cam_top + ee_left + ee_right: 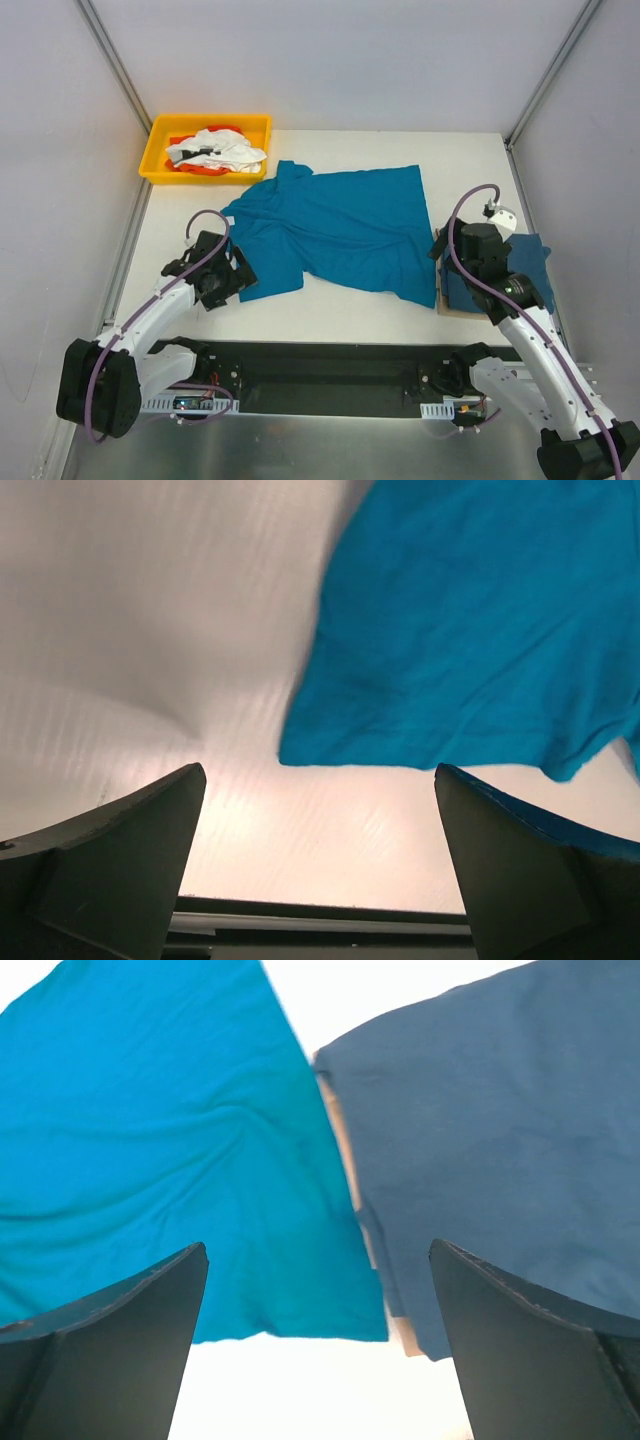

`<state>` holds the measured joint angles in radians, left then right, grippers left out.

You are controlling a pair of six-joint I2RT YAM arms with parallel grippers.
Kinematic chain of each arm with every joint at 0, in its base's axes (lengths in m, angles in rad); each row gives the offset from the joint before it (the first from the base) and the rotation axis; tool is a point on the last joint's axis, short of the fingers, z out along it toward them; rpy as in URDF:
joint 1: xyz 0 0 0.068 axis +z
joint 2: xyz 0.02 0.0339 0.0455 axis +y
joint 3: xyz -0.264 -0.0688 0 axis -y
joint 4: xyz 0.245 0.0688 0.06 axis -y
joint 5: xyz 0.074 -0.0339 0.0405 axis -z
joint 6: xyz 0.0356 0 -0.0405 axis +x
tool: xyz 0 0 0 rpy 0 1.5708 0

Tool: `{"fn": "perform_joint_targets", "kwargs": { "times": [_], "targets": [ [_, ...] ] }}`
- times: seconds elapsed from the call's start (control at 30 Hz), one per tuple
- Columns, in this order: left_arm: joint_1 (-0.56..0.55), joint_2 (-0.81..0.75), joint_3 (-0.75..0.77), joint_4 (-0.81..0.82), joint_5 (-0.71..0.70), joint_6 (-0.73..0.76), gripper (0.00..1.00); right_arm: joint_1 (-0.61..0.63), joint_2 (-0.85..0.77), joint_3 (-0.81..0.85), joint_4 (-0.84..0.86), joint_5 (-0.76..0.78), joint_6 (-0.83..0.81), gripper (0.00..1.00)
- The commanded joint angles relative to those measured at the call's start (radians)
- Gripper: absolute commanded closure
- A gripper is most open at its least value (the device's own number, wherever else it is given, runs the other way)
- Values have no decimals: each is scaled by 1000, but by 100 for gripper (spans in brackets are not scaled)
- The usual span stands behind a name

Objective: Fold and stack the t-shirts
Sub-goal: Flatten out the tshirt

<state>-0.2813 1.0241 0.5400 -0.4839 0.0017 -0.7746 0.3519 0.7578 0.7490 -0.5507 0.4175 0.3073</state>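
Observation:
A teal-blue t-shirt [340,225] lies spread flat on the white table, its collar toward the left. A second, darker blue t-shirt [522,268] lies folded at the right on a tan board [441,303]. My left gripper [235,277] is open and empty, just above the table at the spread shirt's near-left sleeve; its wrist view shows that sleeve [480,630] ahead of the open gripper [320,810]. My right gripper [446,260] is open and empty over the gap between the spread shirt's corner [150,1160] and the folded shirt [500,1130].
A yellow bin [160,150] with white and orange cloth stands at the back left. White walls close the table at the back and sides. The dark mounting rail [330,375] runs along the near edge.

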Motion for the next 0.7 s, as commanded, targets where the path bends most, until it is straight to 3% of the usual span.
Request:
{"fn": "perform_joint_targets", "kwargs": {
  "times": [0.0,0.2,0.3,0.43,0.67],
  "targets": [
    [47,63,-18,67,12,-45,5,-5,-8,-11,-34,99,53,3],
    [51,134,-23,93,40,-48,40,-4,11,-4,-57,135,53,3],
    [53,143,-29,99,52,-48,51,-5,8,-5,-57,150,52,3],
    [53,168,-32,100,41,-45,56,-5,8,-5,-63,167,55,3],
    [53,241,-23,99,47,-35,73,-4,41,0,-74,185,58,3]
  ]
}}
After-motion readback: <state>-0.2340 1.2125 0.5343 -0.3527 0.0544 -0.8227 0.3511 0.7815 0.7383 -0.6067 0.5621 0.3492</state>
